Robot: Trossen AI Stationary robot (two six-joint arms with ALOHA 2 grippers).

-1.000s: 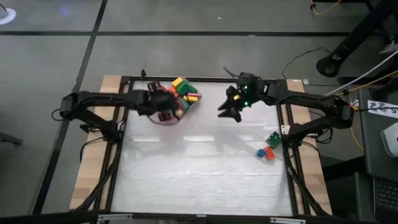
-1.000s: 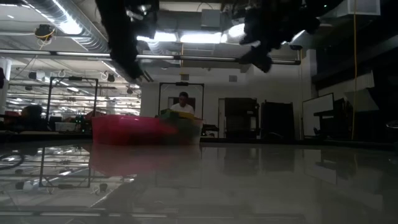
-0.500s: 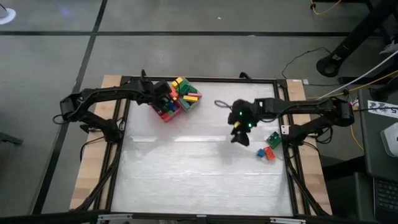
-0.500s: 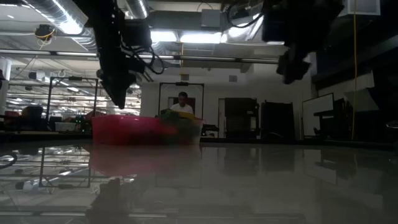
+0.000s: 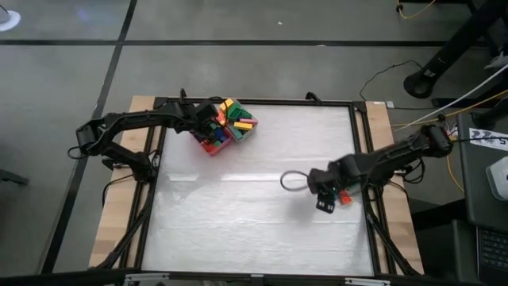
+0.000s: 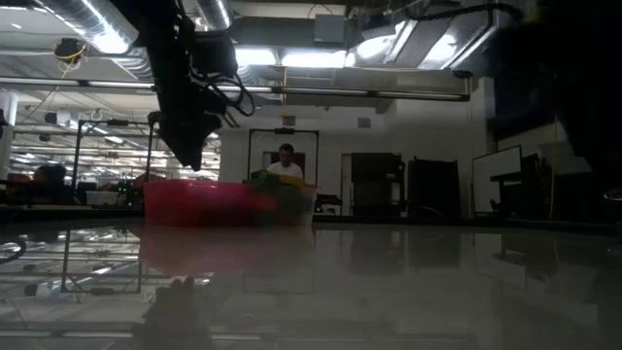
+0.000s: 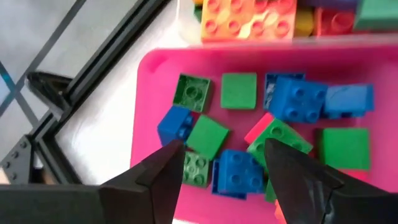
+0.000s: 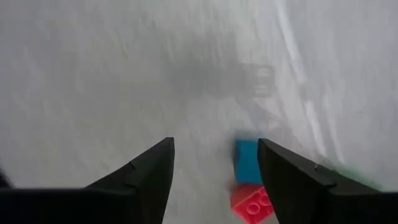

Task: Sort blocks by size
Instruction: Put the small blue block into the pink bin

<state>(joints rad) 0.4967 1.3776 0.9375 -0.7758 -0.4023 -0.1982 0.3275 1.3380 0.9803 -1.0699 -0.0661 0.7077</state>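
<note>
My right gripper, fingers apart, hangs near the blue block, and I might bump the red block touching it.

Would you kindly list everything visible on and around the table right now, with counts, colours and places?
Pink tray: one, far-left part of the table, holding small blocks, green, blue and red.
Clear tray: one, beside the pink tray, with larger mixed-colour blocks.
Loose blocks: a blue, a red and a green, near the table's right edge.
Person: one, in the room behind.
Left gripper: open, above the pink tray.
Right gripper: open, above the loose blocks.
</note>
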